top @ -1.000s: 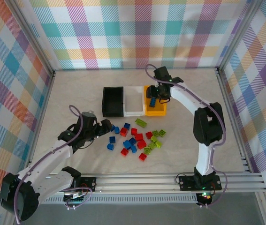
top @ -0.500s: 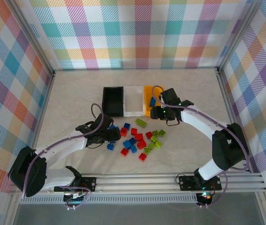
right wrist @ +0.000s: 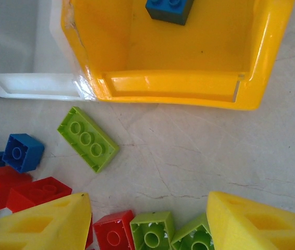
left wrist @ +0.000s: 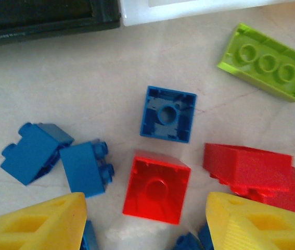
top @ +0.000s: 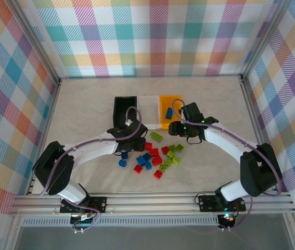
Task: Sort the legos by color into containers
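Seen from above, three small open rectangular bins stand touching in a row at the middle of a pale marbled bench (top: 85, 99): a black plastic bin (top: 120, 109) at the left, a white plastic bin (top: 148, 107) in the middle, an orange-yellow plastic bin (top: 170, 101) at the right; one small blue studded brick (top: 168, 112) lies inside the orange-yellow bin; a scatter of loose red, blue and lime green plastic bricks (top: 155, 155) lies on the bench just near of the bins.

The left pincer (top: 137, 130) hangs over the far left part of the scatter, by the near edges of the black and white bins; in its wrist view its yellow fingers (left wrist: 38, 224) are spread to either side of a red square brick (left wrist: 156, 187) lying hollow side up, with bench showing on both sides, so nothing is pinched; a blue square brick (left wrist: 168, 113), also hollow side up, lies just beyond it toward the bins, apart from it; a long lime green brick (left wrist: 267, 61) lies hollow side up, further right.

The right pincer (top: 177, 128) hangs just near of the orange-yellow bin; its yellow fingers (right wrist: 256, 224) are spread and pinch nothing; between them lie a small red brick (right wrist: 113, 229) and two lime green square bricks (right wrist: 152, 229), side by side on the bench.
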Tool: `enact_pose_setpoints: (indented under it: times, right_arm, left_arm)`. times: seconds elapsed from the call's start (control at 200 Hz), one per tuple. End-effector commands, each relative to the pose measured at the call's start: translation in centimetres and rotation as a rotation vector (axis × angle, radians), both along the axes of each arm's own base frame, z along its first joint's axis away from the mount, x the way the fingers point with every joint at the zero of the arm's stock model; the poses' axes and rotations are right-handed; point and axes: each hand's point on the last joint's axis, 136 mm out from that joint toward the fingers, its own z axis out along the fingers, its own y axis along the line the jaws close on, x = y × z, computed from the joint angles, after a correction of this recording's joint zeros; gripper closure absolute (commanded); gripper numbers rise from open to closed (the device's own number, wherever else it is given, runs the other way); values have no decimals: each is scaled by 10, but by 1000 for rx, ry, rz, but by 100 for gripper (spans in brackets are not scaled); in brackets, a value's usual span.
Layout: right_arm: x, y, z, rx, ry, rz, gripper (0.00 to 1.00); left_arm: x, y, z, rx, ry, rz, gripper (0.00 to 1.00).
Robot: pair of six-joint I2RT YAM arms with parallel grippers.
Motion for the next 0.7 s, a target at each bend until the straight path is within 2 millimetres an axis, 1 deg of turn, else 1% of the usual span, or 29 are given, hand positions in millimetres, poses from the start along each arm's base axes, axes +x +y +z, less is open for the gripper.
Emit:
enact_pose_setpoints:
  times: [0.0,0.195,0.365,0.59,0.695]
  right_arm:
    - [0,-2,11,17,-36,-10,39]
    - [0,-6,16,13,-52,-16,39]
    - [3,-8,20,17,-61,-24,39]
    - [5,-10,21,22,-64,-30,39]
    - [5,-10,19,24,-62,-31,39]
  left_arm:
    - [6,10,1,119,-27,-23,39]
    - [8,-2,-12,111,12,-58,44]
    - [5,-9,-19,96,34,-80,48]
    - [2,-7,-32,118,63,-76,47]
    - [1,-10,-35,101,69,-77,51]
